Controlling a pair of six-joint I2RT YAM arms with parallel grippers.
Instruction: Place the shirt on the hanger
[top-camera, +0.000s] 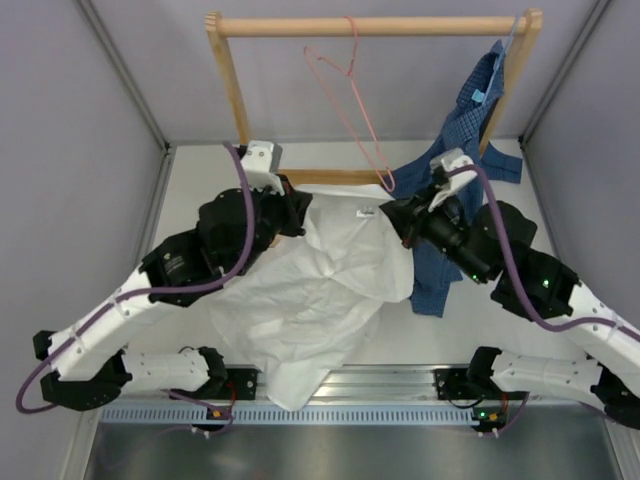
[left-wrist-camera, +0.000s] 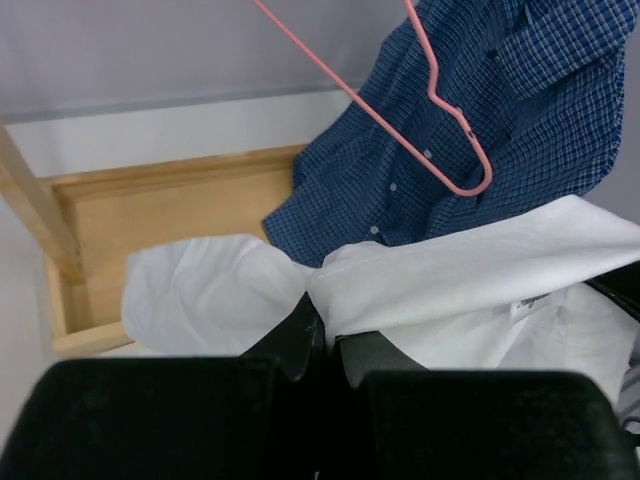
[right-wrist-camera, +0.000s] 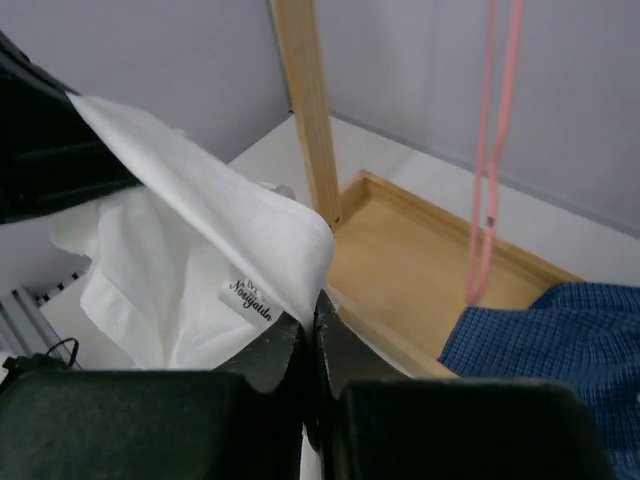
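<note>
The white shirt (top-camera: 320, 290) hangs between my two grippers above the table, its collar stretched between them and its body drooping toward the near edge. My left gripper (top-camera: 297, 213) is shut on the collar's left end (left-wrist-camera: 320, 290). My right gripper (top-camera: 400, 222) is shut on the collar's right end (right-wrist-camera: 318, 285), next to the neck label (right-wrist-camera: 250, 298). The pink wire hanger (top-camera: 352, 100) hangs by its hook from the rack's top bar, tilted, its lower tip just above and behind the collar. It also shows in the left wrist view (left-wrist-camera: 440, 100) and the right wrist view (right-wrist-camera: 490, 150).
A wooden rack (top-camera: 230, 90) with a top bar and a base tray (left-wrist-camera: 170, 220) stands at the back. A dark blue checked shirt (top-camera: 470, 130) hangs from the rack's right post and drapes down behind my right arm. Grey walls close both sides.
</note>
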